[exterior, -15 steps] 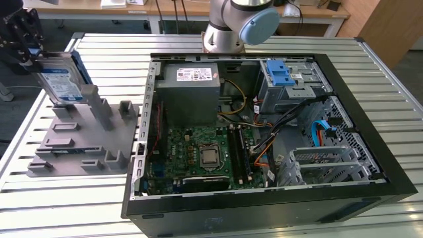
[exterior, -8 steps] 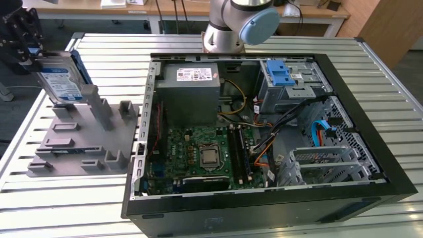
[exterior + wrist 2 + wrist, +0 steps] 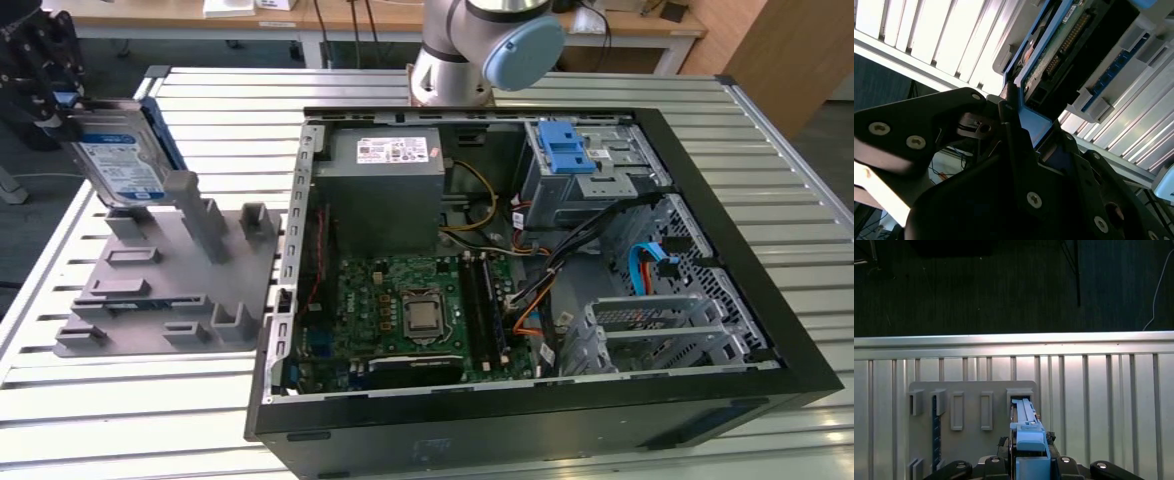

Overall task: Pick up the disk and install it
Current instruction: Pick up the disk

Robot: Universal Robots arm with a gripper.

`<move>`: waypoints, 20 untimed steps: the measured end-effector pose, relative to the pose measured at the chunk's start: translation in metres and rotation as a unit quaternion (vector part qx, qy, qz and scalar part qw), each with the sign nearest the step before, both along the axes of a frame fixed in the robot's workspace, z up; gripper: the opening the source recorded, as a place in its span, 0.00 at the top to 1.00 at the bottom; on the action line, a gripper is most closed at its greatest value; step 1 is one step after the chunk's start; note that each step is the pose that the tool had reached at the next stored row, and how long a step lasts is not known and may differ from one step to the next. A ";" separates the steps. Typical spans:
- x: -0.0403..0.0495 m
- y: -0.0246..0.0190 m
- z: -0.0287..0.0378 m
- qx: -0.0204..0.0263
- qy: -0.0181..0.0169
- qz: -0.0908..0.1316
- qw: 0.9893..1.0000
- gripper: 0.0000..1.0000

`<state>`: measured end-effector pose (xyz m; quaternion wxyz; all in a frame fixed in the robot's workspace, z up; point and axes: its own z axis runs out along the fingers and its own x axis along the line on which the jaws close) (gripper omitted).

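A slatted metal table point(image 3: 200, 90) carries everything: an open computer case point(image 3: 534, 405) lying on its side and, towards the exterior view's left, a grey slotted fixture point(image 3: 160, 290). The disk point(image 3: 120, 160) stands on edge at the fixture's far end, which leaves its upper edge free for me. My gripper point(image 3: 60, 100) comes from above and is clamped on that edge. In the first wrist view the blue bracket point(image 3: 1029, 440) sits between my fingers point(image 3: 1064, 462), in line with the slot point(image 3: 1021, 399) beneath. I cannot tell whether the lower edge has left the slot. The drive cage point(image 3: 607, 180) with its blue latch point(image 3: 566, 150) sits well apart, inside the case.
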<state>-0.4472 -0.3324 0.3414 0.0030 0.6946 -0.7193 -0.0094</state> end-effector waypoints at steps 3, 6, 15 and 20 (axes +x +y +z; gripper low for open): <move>0.0000 0.0000 0.0023 0.000 0.000 0.000 1.000 0.64; 0.0000 0.0000 0.0046 0.000 0.000 0.000 1.000 0.64; 0.0000 0.0000 0.0165 0.000 0.000 0.000 1.000 0.64; 0.0000 0.0000 0.0230 0.000 0.000 0.000 1.000 0.64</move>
